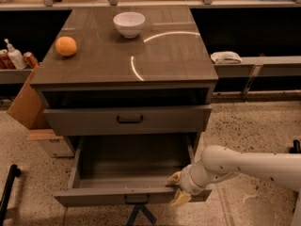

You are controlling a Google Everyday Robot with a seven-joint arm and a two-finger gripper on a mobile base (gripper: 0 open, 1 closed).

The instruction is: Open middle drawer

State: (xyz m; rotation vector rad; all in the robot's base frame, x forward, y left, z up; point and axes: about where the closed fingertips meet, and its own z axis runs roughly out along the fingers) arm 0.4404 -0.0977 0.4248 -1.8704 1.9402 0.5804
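The top drawer [127, 119] sits partly pulled out, directly under the open top slot of the grey-brown cabinet [94, 72], its small black bar handle [130, 119] at the centre of its front. Below it the middle drawer [117, 197] is pulled well out, its inside bare. The white arm [249, 166] comes in from the right, low over the speckled floor, and the gripper [178, 188] sits at the right end of the middle drawer's front edge; its pale fingers [180, 199] appear spread, one above the edge and one below it, though whether they actually press on the panel is hard to make out. On the cabinet top rest a white bowl [129, 23] near the back and an orange [66, 46] toward the left edge, well apart. A cardboard box [26, 105] leans beside the cabinet's left side, bottles [14, 56] stand on the shelf behind it, and a white cloth [225, 57] lies on the ledge to the right.
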